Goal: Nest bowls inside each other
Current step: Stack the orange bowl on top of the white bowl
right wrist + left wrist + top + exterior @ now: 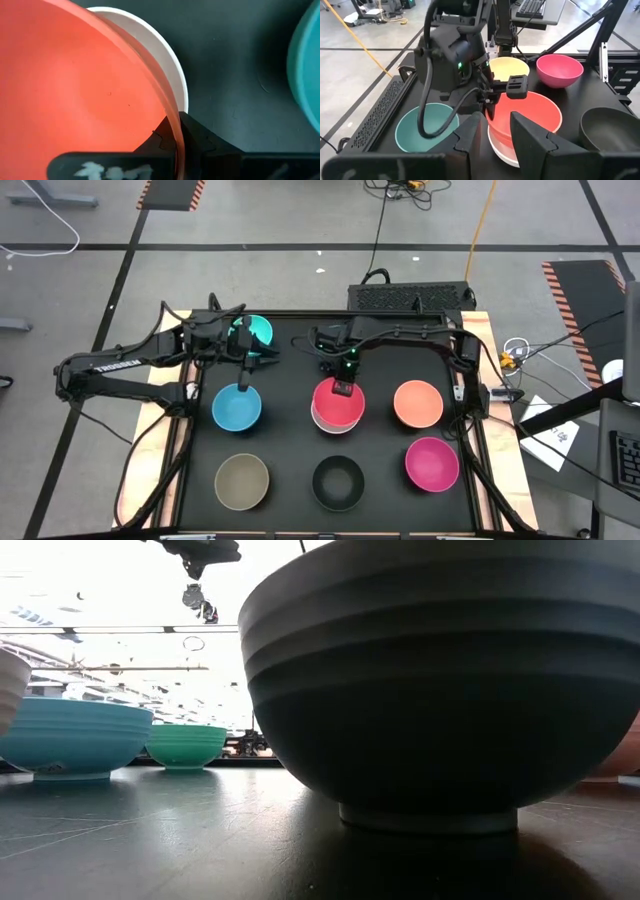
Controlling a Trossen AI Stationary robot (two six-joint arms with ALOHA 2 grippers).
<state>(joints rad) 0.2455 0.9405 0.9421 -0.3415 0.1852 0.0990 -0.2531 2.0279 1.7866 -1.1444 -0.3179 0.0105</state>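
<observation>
Fingers of the left gripper (247,358) stand partly apart on nothing, hovering just above the blue bowl (237,407), with the turquoise bowl (256,332) just behind it. The right gripper (343,387) is clenched on the far rim of the red-pink bowl (338,402), which sits tilted in the white bowl (159,60) beneath it. To seat it well, I would level the rim and centre it before letting go. Both are smooth, round, thin-walled plastic; slick walls should slide home easily.
</observation>
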